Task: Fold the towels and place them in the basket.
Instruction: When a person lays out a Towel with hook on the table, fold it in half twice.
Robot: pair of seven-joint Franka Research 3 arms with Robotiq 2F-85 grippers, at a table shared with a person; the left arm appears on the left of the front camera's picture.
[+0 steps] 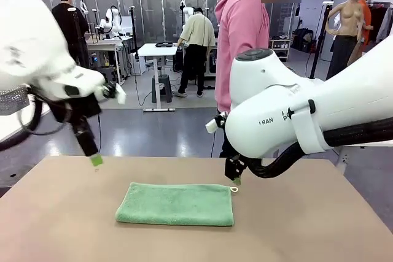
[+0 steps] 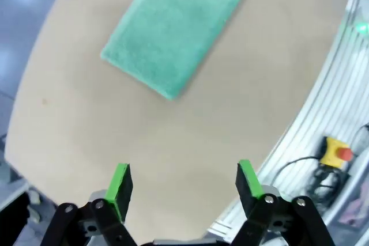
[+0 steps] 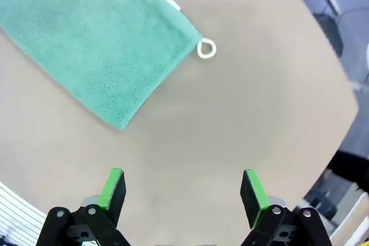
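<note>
On the tan table, in the lower middle of the front view, the mint green towel lies flat as a long rectangle with tidy edges, and its white loop sticks out at the upper right corner. Just above that corner hangs the right gripper, under the bulky white arm that fills the right side of the frame. In the right wrist view this gripper is released, its green pads spread wide over bare tabletop. There the towel sits in the upper left, clear of the fingers, with the loop and a small white label along its edge. The left gripper hangs at mid-left of the front view, above the table's far edge and well apart from the towel. The left wrist view shows it spread open too and holding nothing, with the towel slanting across the top centre. A yellow box with a red button sits off the table at the right. At the far side, a person in a pink hooded top stands in the upper middle.
</note>
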